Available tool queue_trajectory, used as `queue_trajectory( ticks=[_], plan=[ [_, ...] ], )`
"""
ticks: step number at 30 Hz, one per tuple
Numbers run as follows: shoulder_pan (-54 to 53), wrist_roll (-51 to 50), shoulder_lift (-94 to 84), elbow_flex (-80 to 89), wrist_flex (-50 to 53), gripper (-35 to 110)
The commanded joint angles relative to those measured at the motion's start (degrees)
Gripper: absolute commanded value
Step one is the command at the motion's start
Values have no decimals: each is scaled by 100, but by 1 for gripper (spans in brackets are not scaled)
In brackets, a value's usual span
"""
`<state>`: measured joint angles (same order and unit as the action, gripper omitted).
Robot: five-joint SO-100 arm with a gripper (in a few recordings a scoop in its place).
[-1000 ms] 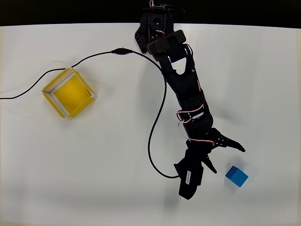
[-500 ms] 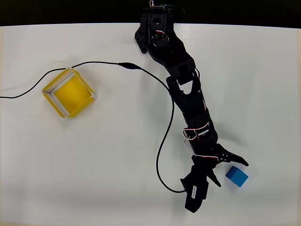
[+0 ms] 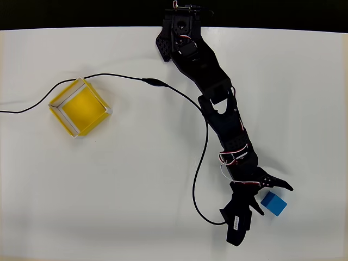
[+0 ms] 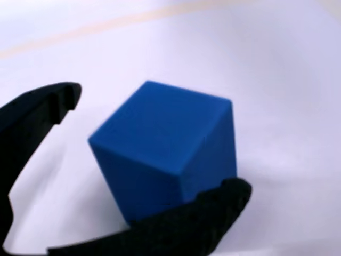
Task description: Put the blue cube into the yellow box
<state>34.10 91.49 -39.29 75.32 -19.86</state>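
White worktop (image 3: 109, 190): end effector (image 3: 273, 198) spread around the blue cube (image 3: 273, 204) at near right; centre the cube, pinch squarely, then carry to the yellow box (image 3: 80, 106) far left.

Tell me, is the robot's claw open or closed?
Open. The gripper has its fingers spread on either side of the blue cube, not squeezing it.

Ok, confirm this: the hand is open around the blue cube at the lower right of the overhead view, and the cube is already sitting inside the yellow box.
One part is wrong. The hand is open around the blue cube at lower right, but the cube sits on the white table, not inside the yellow box, which stands far off at upper left. The overhead view shows it.
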Motion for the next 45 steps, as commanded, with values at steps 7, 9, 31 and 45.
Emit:
queue_trajectory(
  ticks=[7, 9, 31, 45],
  plan=[
    [62, 123, -123, -1046, -9, 48],
    [62, 149, -79, -1099, 18, 45],
    [53, 835, 211, -1441, 316, 23],
    [-193, 958, -422, -1028, 738, 20]
  ],
)
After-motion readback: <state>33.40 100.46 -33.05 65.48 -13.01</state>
